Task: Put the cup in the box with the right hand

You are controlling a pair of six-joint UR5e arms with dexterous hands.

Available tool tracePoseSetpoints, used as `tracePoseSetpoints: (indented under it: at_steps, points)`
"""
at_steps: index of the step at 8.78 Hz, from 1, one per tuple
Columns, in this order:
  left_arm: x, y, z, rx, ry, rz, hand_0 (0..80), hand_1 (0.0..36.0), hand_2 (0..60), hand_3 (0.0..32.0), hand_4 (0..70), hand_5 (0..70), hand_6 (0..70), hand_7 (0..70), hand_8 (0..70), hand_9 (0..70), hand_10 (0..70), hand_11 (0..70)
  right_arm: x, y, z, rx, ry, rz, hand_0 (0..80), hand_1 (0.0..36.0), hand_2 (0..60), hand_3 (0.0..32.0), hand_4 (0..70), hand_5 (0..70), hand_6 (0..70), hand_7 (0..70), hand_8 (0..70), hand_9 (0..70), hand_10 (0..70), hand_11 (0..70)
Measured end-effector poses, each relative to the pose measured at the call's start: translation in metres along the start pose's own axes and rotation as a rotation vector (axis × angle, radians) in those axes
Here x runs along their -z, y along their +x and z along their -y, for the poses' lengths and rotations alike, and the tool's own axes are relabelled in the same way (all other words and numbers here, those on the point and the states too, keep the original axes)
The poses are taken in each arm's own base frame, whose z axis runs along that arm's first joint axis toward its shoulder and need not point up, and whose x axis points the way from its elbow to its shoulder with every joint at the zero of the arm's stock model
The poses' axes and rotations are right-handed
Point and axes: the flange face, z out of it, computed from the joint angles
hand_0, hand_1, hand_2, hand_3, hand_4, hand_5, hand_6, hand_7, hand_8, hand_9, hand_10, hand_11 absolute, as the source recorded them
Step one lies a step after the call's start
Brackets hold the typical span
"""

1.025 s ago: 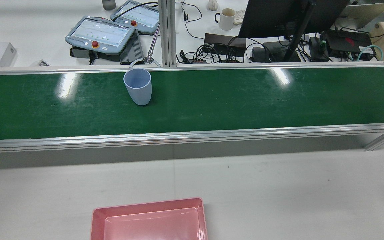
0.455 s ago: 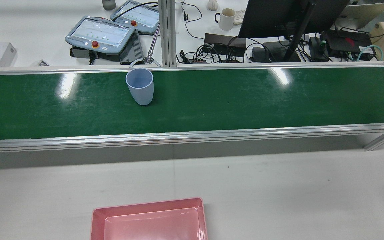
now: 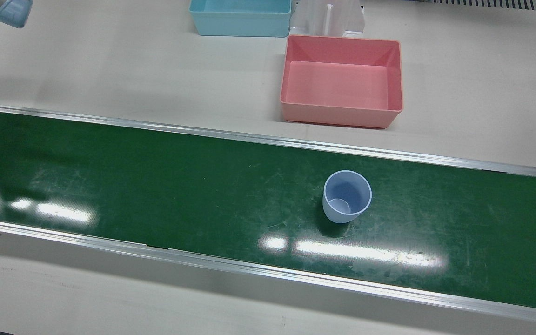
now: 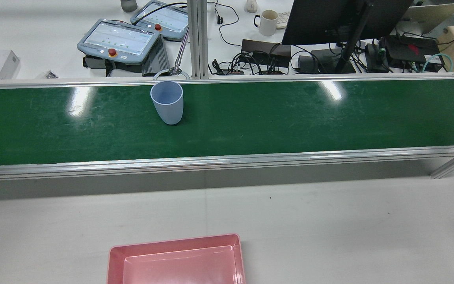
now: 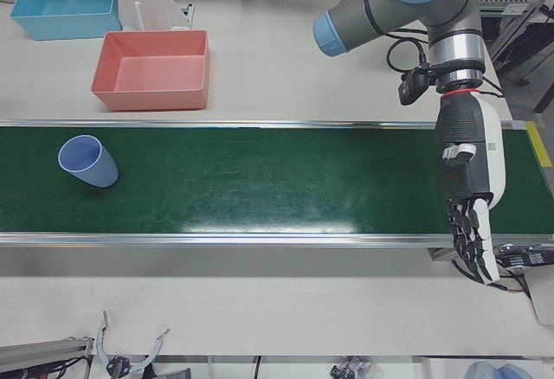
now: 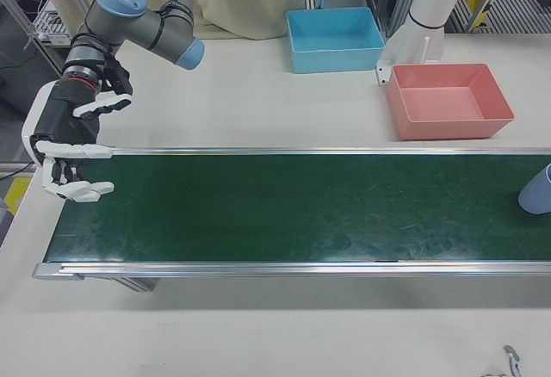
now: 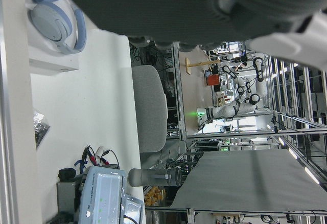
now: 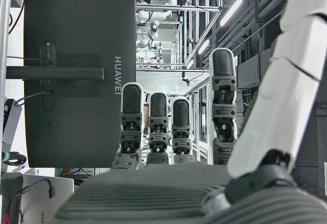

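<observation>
At the left edge of the right-front view the right hand [image 6: 69,149], white-shelled with dark palm, hangs empty with fingers spread over the end of the green conveyor belt [image 6: 284,209]. The pale blue plastic cup [image 6: 537,191] stands upright, mouth up, at that view's far right edge, about half the belt's length away and nearer the left hand [image 5: 467,193], also empty and extended. The shallow pink plastic box [image 6: 449,100] sits on the white counter [image 6: 241,101] just beyond the belt, near the cup.
</observation>
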Motion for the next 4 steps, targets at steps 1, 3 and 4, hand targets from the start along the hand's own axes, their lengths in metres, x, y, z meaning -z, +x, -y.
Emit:
tracePoseSetpoints:
  at_steps: [1, 3, 4]
  points:
    - [-0.0001, 0.0000, 0.0002, 0.000, 0.001, 0.000, 0.0, 0.0, 0.0, 0.0, 0.0, 0.0, 0.0, 0.0, 0.0, 0.0, 0.0, 0.0, -0.0001, 0.0002, 0.0002, 0.000, 0.001, 0.000, 50.6, 13.3, 12.5, 0.0, 68.8, 6.4, 15.7, 58.3, 23.6, 36.2, 27.3, 39.6]
    - [-0.0002, 0.0000, 0.0004, 0.000, 0.000, 0.000, 0.0, 0.0, 0.0, 0.0, 0.0, 0.0, 0.0, 0.0, 0.0, 0.0, 0.0, 0.0, -0.0009, 0.0005, -0.0014, -0.001, -0.002, 0.000, 52.1, 14.0, 8.9, 0.0, 69.5, 6.6, 15.6, 58.1, 23.2, 36.0, 26.6, 38.6]
    - [-0.0011, -0.0001, 0.0020, 0.001, 0.003, 0.000, 0.0, 0.0, 0.0, 0.0, 0.0, 0.0, 0.0, 0.0, 0.0, 0.0, 0.0, 0.0, -0.0012, 0.0005, -0.0026, 0.000, -0.004, 0.000, 52.3, 14.2, 9.1, 0.0, 69.3, 6.6, 15.7, 58.7, 23.5, 36.5, 27.0, 39.3]
